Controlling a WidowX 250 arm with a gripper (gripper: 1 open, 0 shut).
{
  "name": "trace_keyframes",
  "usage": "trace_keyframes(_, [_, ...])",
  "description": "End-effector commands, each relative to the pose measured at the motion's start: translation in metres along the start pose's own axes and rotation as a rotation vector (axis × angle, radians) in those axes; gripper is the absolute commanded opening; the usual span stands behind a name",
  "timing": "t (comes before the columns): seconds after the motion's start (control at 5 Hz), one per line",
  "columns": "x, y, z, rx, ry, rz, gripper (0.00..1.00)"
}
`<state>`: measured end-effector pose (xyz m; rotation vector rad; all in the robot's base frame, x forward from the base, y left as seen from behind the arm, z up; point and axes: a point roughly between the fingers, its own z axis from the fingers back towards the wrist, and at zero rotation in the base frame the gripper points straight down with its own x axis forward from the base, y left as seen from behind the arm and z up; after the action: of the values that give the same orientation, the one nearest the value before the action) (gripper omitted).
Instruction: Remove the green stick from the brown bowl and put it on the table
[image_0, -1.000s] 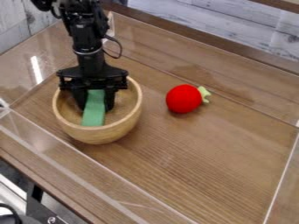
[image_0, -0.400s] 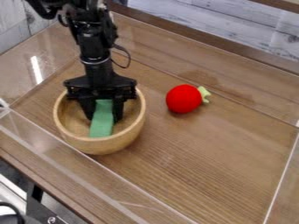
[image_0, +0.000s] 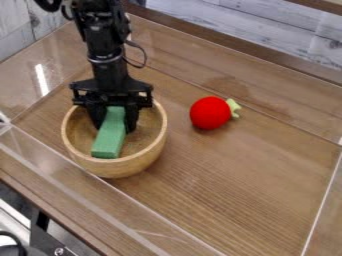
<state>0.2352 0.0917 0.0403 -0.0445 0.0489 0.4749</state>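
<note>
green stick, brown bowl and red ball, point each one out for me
green stick (image_0: 112, 137), camera view, middle of its flat green face
brown bowl (image_0: 134, 160), camera view, front outer wall
red ball (image_0: 207, 113), camera view, centre of its red body

A: What occupies the brown bowl?
B: The green stick, tilted, its upper end pinched in the closed claw pointing straight down.
A: And at three o'clock of the bowl?
B: A red ball, apart, resting on the counter.

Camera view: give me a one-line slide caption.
Tool shut on the green stick inside the brown bowl, a red ball lying apart on the table.
</note>
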Motion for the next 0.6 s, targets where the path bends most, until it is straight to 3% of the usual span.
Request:
trace_keyframes(0.0, [0.013,0.004,0.026,-0.010,-0.070,-0.034,0.00])
trace_keyframes(0.4, [0.011,-0.005,0.048,-0.037,-0.066,-0.025,0.00])
